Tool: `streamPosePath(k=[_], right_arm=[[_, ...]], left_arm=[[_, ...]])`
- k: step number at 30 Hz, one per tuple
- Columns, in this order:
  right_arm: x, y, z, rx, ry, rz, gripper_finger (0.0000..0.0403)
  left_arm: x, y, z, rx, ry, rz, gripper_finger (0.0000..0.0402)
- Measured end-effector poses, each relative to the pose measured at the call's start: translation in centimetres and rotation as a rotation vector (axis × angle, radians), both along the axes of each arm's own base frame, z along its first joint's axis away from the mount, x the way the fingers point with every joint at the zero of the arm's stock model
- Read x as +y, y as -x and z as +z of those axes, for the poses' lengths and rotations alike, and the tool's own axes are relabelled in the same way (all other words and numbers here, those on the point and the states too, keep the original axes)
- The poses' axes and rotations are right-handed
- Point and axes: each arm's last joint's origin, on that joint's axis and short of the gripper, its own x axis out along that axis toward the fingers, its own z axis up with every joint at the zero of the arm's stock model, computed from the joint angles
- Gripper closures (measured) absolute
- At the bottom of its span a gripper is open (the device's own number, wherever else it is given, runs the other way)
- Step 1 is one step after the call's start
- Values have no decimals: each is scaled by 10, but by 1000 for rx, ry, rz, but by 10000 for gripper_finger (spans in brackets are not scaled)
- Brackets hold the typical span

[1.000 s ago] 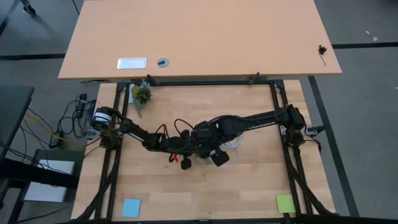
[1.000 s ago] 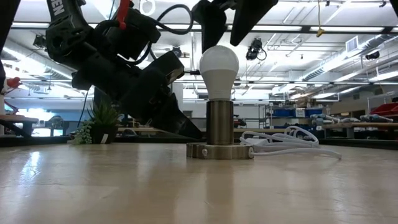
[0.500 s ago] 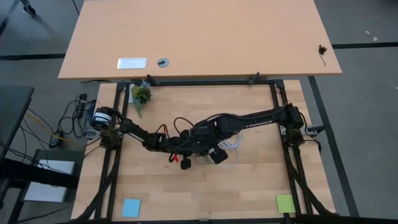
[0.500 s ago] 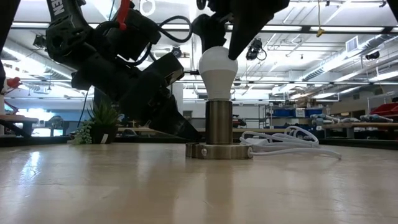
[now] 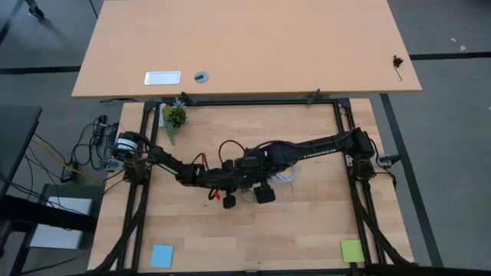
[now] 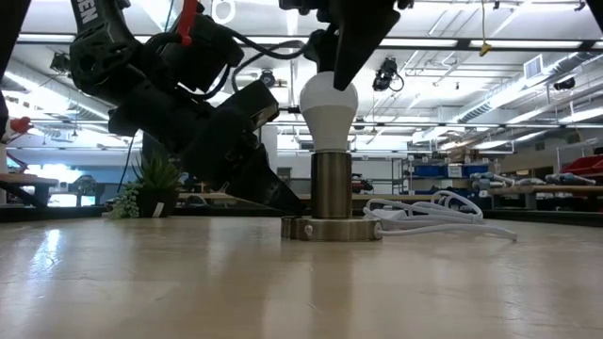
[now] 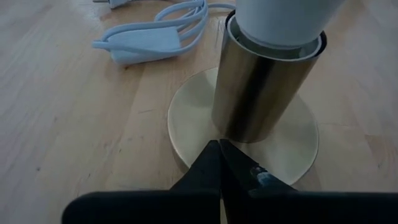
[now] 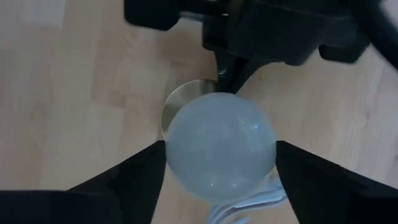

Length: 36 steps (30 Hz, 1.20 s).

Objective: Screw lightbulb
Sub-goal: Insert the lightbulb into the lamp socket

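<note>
One lightbulb (image 6: pixel 328 110) is seen upright in a metal socket (image 6: pixel 332 185) near the middle of the bench (image 6: pixel 283 282); its screw base is hidden inside. The right gripper (image 8: pixel 214 163) is spread wide around the bulb's head, contact unclear. The left gripper (image 7: pixel 219 163) is pressed shut against the socket's base disc. One white cable (image 6: pixel 443 218) is partly hidden behind.

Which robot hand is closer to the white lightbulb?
Right. Its end effector straddles the lightbulb from above; the left end effector sits lower, pressing on the brass base.
</note>
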Motion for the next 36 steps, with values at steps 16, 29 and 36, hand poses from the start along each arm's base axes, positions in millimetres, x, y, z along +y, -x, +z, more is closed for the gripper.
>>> streamPosePath(k=[16,29,36], right_arm=[[16,7,4,34,-20,-157,78],[18,7,13,7,156,375,31],[19,4,13,-22,149,456,42]], left_arm=[[0,0,0,0,4,9,401],[0,0,0,1,4,9,401],[0,0,0,2,3,9,401]])
